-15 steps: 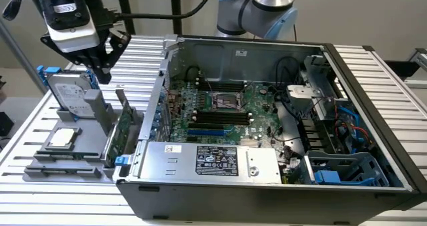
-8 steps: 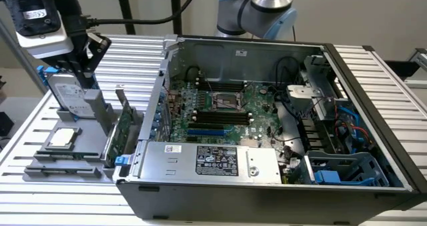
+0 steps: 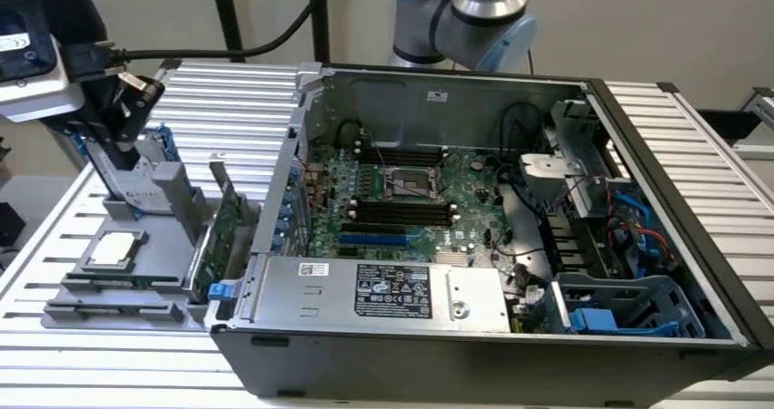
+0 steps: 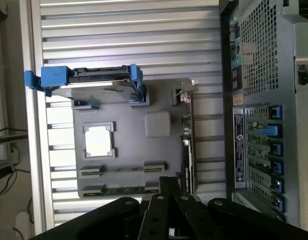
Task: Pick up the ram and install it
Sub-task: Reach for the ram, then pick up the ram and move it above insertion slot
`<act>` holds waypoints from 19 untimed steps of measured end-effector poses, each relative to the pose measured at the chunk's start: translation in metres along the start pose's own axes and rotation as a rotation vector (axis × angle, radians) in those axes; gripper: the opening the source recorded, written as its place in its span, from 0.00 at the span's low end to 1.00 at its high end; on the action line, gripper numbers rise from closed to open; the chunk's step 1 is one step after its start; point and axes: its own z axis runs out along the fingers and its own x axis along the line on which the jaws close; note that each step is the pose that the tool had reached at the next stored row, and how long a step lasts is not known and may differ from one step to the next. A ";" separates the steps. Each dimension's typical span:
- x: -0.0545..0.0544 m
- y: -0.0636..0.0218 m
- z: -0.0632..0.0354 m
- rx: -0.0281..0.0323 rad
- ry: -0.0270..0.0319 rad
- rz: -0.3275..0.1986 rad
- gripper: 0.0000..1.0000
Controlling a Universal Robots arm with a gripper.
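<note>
The ram (image 4: 128, 190) is a thin green stick lying in the outermost slot row of the grey parts holder (image 4: 129, 150). In the wrist view it sits right beside my gripper (image 4: 168, 186), whose black linkage partly overlaps that end of the holder. In the exterior view my gripper (image 3: 119, 130) hangs above the holder (image 3: 72, 316) at the exterior view's left, over the blue-framed drive (image 3: 136, 169). It holds nothing that I can see. The open computer case (image 3: 484, 219) has its black memory slots (image 3: 400, 214) in the middle of the motherboard.
On the holder there are also a square silver processor chip (image 3: 111, 248), a tall green expansion card (image 3: 217, 237) standing next to the case wall, and the blue-framed drive (image 4: 89, 80). The ribbed metal table (image 3: 230, 92) surrounds everything. The arm's base (image 3: 466, 19) rises behind the case.
</note>
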 end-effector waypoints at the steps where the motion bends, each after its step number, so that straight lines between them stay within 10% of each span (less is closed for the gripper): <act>1: 0.004 -0.0011 0.0009 0.0002 0.0005 0.000 0.00; 12: 0.041 -0.0138 0.0110 0.0036 0.0099 0.000 0.00; 19: 0.047 -0.0329 0.0165 0.0055 0.0299 0.001 0.00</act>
